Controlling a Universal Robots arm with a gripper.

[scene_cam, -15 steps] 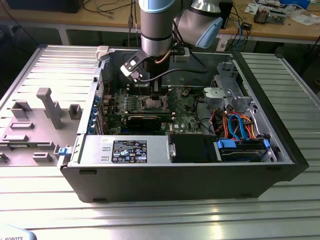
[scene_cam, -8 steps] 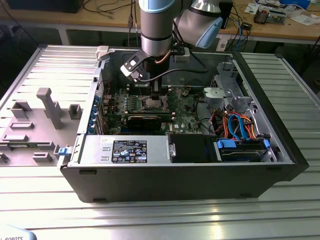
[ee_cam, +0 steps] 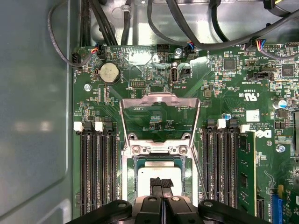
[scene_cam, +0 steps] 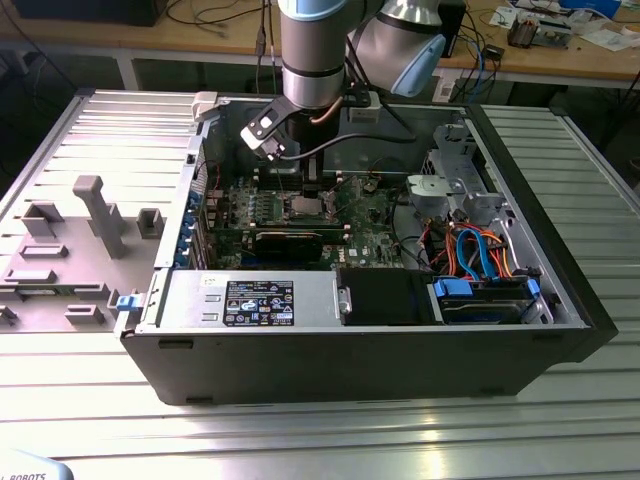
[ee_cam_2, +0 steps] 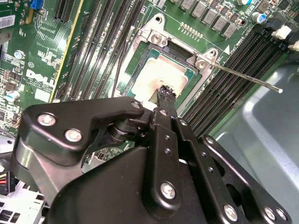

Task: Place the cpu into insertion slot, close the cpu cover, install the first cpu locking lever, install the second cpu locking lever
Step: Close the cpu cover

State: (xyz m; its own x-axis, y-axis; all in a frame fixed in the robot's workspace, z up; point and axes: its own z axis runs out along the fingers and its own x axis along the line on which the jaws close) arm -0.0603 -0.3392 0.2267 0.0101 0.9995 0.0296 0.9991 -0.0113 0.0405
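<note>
First wrist view: cpu (ee_cam: 154, 171) beneath gripper (ee_cam: 161, 182)

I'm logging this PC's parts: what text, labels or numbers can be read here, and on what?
Black label on the power supply: too small to read.
White printing on the motherboard: maker's logo and codes, too small to quote reliably.
White sticker on the motherboard: blurred.

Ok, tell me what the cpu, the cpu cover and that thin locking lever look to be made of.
The cpu: a pale metal lid with a matte, brushed-looking finish; it gives a soft glare, not a mirror shine. The cpu cover: thin bright sheet metal, likely steel, with stamped bends and crisp edges. The locking lever: a slim silvery wire rod, probably steel, that catches the light along its length.
</note>
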